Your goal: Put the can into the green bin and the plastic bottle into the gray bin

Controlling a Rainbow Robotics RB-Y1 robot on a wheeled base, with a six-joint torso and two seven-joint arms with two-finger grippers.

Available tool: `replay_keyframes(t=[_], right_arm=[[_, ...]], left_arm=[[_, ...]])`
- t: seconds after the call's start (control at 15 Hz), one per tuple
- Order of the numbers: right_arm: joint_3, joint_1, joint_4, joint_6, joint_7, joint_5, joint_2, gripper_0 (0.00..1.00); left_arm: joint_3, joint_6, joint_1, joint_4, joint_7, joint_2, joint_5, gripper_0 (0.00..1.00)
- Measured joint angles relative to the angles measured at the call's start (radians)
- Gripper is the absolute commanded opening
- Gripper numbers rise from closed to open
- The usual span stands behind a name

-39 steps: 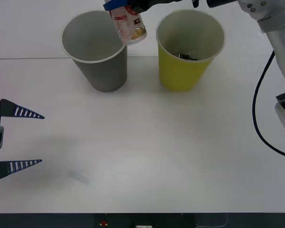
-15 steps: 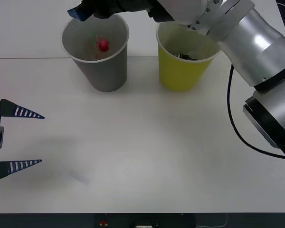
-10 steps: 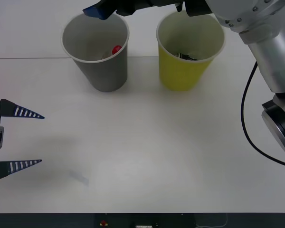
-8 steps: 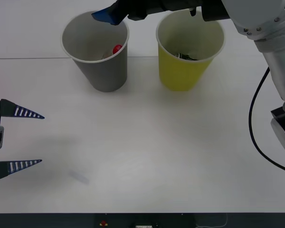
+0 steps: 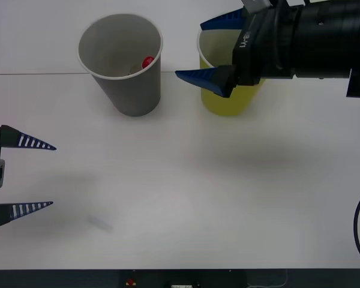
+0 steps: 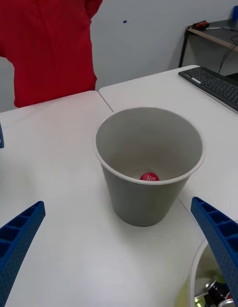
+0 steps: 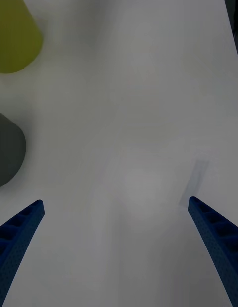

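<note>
The gray bin [image 5: 121, 90] stands upright at the back left of the table. The plastic bottle lies inside it, with only its red cap [image 5: 147, 62] [image 6: 149, 177] showing below the rim. To its right is the green bin [image 5: 221, 103], largely covered by my right gripper [image 5: 199, 50], which hangs open and empty in front of it, facing the gray bin [image 6: 148, 203]. Inside the green bin's rim [image 6: 192, 273] lies a dark thing [image 6: 216, 293], seemingly the can. My left gripper [image 5: 51, 176] rests open and empty at the table's left edge.
The white table [image 5: 186, 192] stretches bare toward its front edge. A seam [image 5: 36, 74] crosses it behind the bins. A keyboard [image 6: 213, 86] lies on a neighbouring desk beyond the gray bin. From the left wrist, the green bin [image 7: 15, 39] and gray bin [image 7: 9, 148] stand at one side.
My right gripper let the bottle drop into the gray bin, then pulled back from above it to the right, in front of the green bin. The left arm has stayed still.
</note>
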Motion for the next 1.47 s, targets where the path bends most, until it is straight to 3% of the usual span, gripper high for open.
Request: replay_keyframes(t=[0.27,0.47,1.13,1.47], right_arm=[[-0.126,0.224,-0.071,-0.001,0.220,-0.178,-0.062,1.00],[-0.202,0.384,-0.074,-0.002,0.405,-0.260,-0.089,1.00],[-0.396,0.771,-0.073,-0.051,0.838,-0.304,-0.058,1.00],[-0.434,0.850,0.006,-0.056,1.000,-0.344,-0.006,1.00]], left_arm=[[0.000,0.000,0.000,0.000,0.000,0.000,0.000,1.00],[0.000,0.000,0.000,0.000,0.000,0.000,0.000,1.00],[0.000,0.000,0.000,0.000,0.000,0.000,0.000,1.00],[0.000,0.000,0.000,0.000,0.000,0.000,0.000,1.00]])
